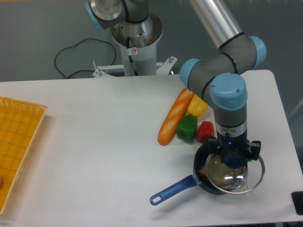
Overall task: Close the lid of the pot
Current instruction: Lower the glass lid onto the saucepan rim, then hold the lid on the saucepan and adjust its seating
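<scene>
A small dark pot (202, 176) with a long blue handle (173, 189) stands near the table's front right. The glass lid (234, 175) with its silver rim hangs just above the pot, shifted a little to the right of the pot's opening and slightly tilted. My gripper (232, 157) points down at a slight tilt and is shut on the lid's blue knob (231, 159). The pot's right side is hidden under the lid.
Just behind the pot lie a red pepper (205, 131), a green pepper (187, 127), a yellow pepper (198, 105) and an orange baguette-shaped toy (176, 115). A yellow basket (16, 142) sits at the left edge. A dark object (298, 202) lies at the front right corner.
</scene>
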Motion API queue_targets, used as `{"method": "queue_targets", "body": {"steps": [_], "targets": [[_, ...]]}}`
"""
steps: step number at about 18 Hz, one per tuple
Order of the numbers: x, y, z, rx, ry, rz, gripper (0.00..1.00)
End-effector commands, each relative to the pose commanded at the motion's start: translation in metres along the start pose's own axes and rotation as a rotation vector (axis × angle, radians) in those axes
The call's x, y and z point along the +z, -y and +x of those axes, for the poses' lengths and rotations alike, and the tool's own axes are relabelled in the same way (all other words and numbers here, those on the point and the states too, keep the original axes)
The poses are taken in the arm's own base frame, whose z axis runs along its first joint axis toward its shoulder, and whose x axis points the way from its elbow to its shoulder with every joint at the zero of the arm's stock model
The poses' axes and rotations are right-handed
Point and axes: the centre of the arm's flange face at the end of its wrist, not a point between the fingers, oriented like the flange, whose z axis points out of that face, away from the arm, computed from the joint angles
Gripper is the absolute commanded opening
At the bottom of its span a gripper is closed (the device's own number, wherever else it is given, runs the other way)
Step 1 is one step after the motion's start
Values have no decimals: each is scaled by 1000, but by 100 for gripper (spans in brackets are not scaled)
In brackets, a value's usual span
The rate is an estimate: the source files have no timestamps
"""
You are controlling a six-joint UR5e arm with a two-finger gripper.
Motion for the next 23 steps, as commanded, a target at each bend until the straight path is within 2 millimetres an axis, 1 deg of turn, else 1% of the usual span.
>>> {"method": "queue_targets", "body": {"steps": [7, 23], "targets": [[9, -3, 10, 3, -2, 0, 50], [11, -8, 15, 7, -9, -6, 50]]}}
